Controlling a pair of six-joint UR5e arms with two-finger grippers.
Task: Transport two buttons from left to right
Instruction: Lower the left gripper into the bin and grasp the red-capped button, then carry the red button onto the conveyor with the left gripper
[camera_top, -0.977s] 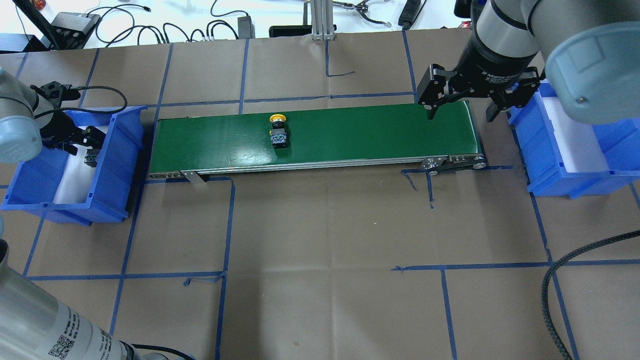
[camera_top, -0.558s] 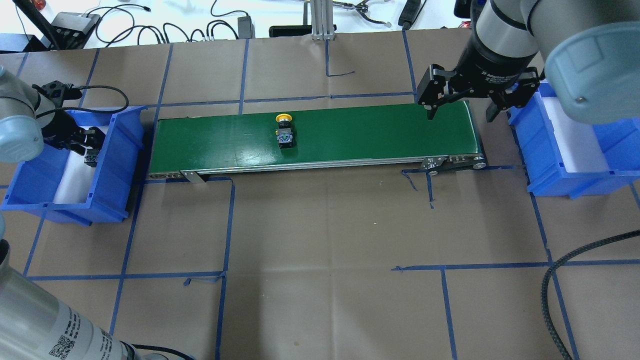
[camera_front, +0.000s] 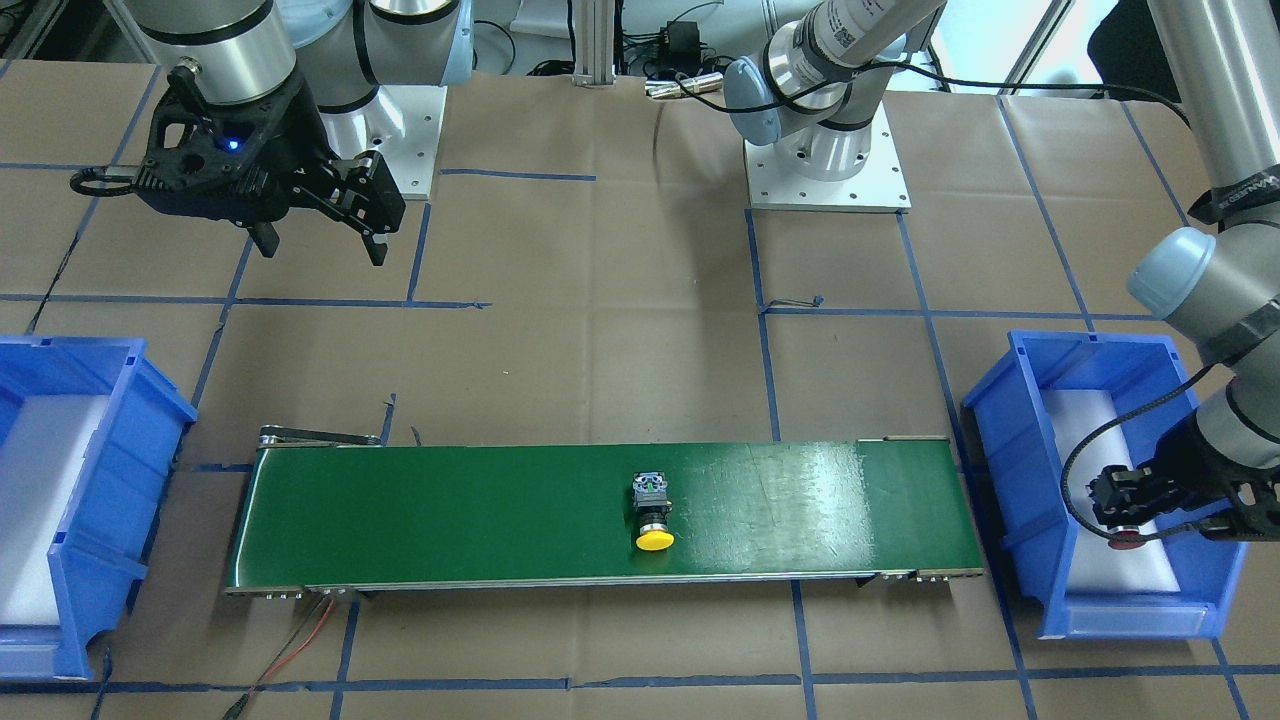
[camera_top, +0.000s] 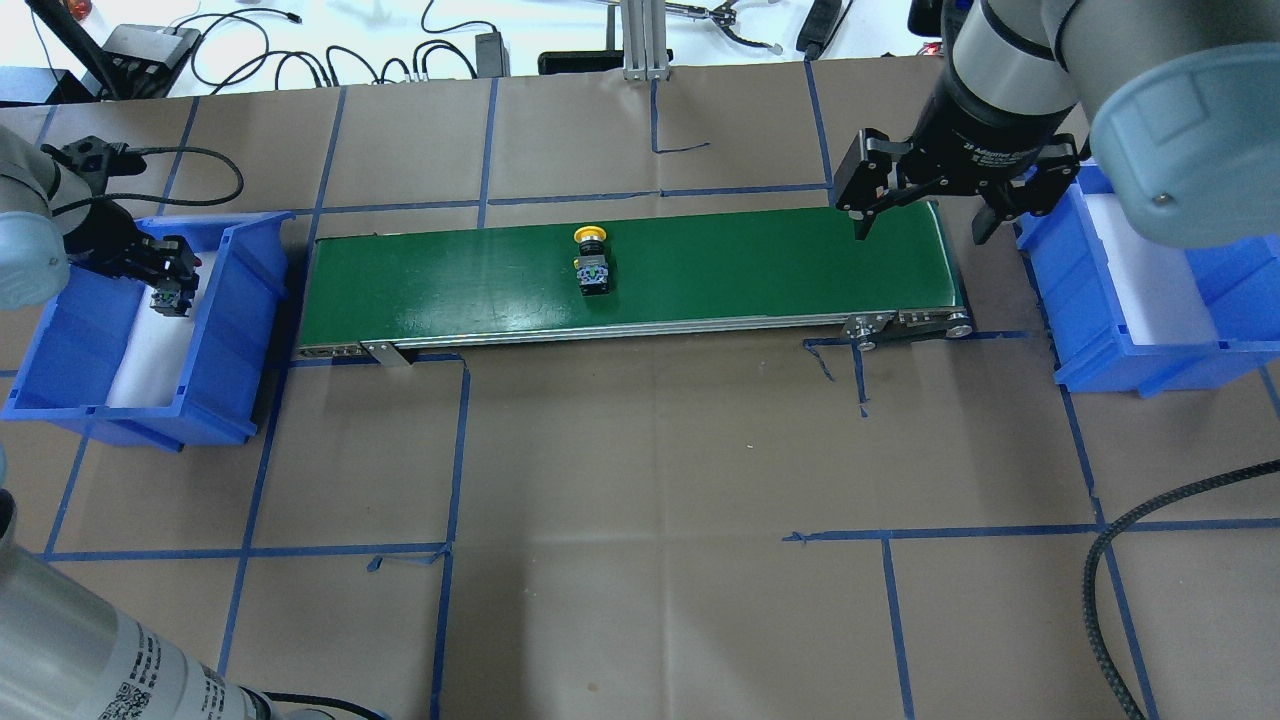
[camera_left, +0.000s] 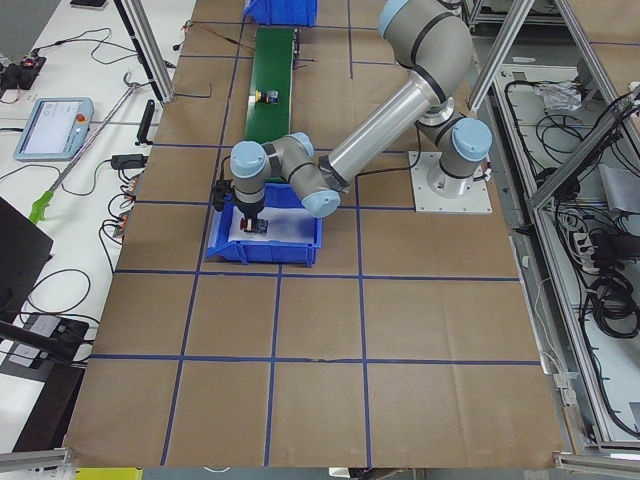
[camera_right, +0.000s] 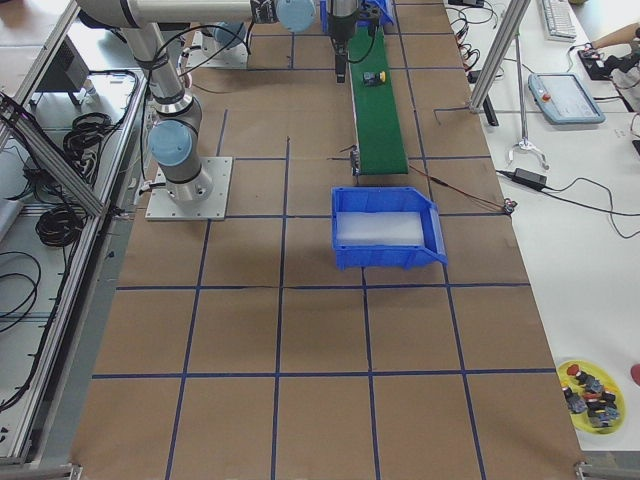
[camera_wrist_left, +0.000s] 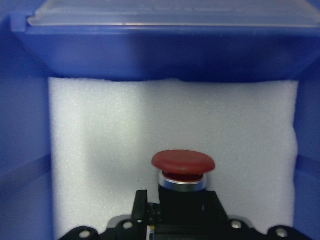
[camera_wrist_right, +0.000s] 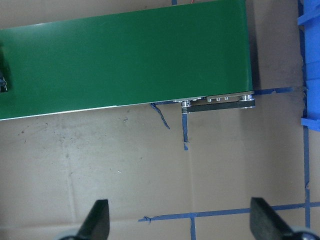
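Note:
The yellow-capped button (camera_top: 592, 262) lies on its side on the green conveyor belt (camera_top: 750, 270), left of the belt's middle; it also shows in the front view (camera_front: 653, 515). My left gripper (camera_top: 165, 283) is shut on the red-capped button (camera_wrist_left: 183, 162) and holds it above the white foam of the left blue bin (camera_top: 230, 330); the red cap shows in the front view (camera_front: 1128, 540). My right gripper (camera_top: 920, 215) is open and empty, hovering over the bare table near the belt's right end, beside the right blue bin (camera_top: 1090, 340).
White foam lines both bins. A black braided cable (camera_top: 1110, 600) loops at the front right. An aluminium post (camera_top: 645, 40) and loose cables stand past the far edge. A yellow dish (camera_right: 590, 390) with several spare buttons lies far off in the right side view.
The yellow button has ridden the belt to the right. My left gripper has closed in the left bin on the red button. The right gripper has stayed still.

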